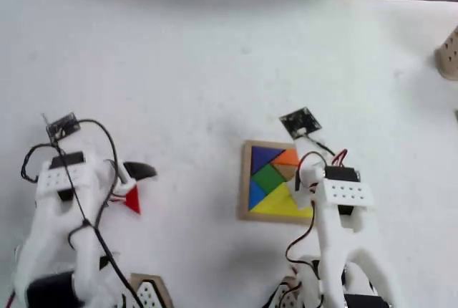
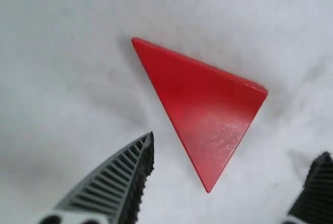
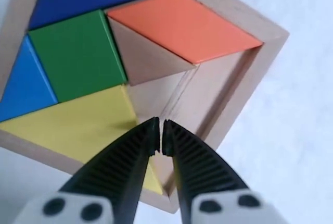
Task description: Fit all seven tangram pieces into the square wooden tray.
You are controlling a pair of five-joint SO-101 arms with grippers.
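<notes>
A red triangle [image 2: 208, 104] lies flat on the white table, seen in the high view at the left [image 1: 133, 201]. My left gripper [image 2: 237, 148] hangs just above it, open, with one ribbed finger [image 2: 125, 182] on each side and nothing held. The square wooden tray [image 1: 245, 179] sits right of centre and holds dark blue, orange, green, light blue, yellow and wood-coloured pieces. A triangular gap [image 3: 208, 94] shows bare tray floor beside the orange piece [image 3: 182, 23]. My right gripper [image 3: 160, 133] is shut and empty, over the edge of the yellow triangle [image 3: 78, 125] next to that gap.
A pegged wooden object [image 1: 449, 54] stands at the table's right edge. A small wooden block [image 1: 154, 290] lies at the near edge by the left arm's base. Open white table stretches between the red triangle and the tray and across the far half.
</notes>
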